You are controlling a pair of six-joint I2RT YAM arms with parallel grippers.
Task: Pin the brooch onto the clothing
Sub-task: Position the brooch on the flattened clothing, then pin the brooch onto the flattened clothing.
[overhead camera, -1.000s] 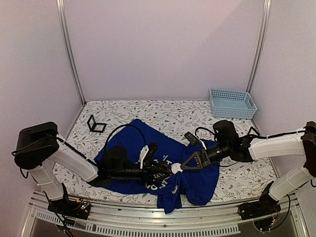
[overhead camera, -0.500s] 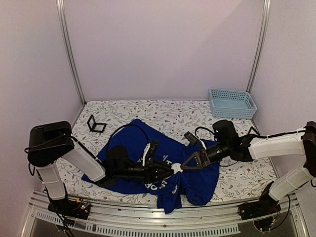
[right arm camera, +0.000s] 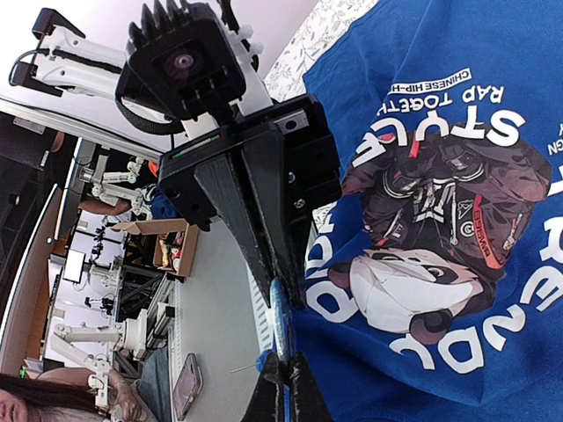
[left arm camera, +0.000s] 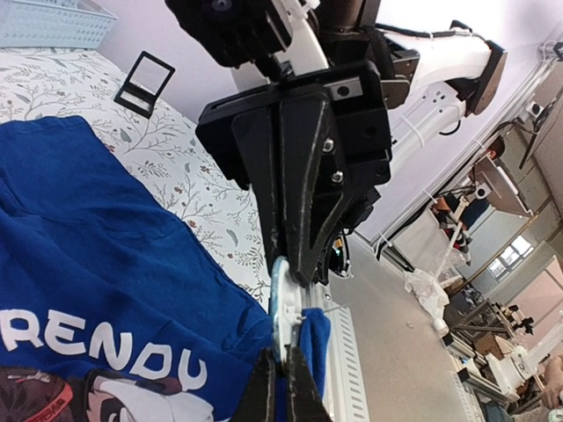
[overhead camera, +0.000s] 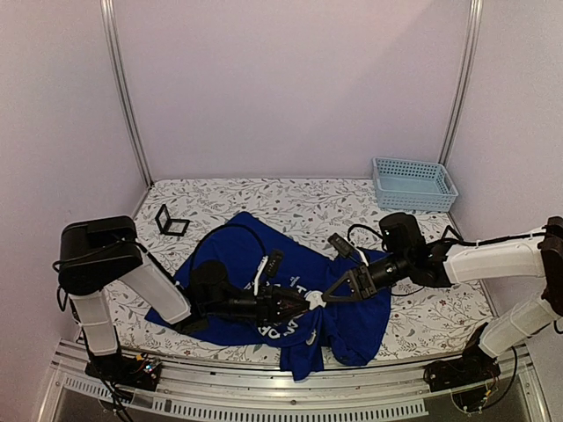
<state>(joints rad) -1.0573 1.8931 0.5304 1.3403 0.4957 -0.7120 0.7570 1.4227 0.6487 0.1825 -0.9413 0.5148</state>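
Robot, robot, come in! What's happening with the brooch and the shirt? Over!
Left gripper shut on the brooch's edge. Right gripper shut on the brooch, which is above the T-shirt. Nothing between them; basket well clear. Over.

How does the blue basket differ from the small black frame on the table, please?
The basket is light blue with latticed walls; the frame is black, thin and open. The basket is clearly bigger than the frame. The basket sits at the far right corner, the frame near the left edge. Both rest on the flowered tablecloth, apart from the T-shirt.
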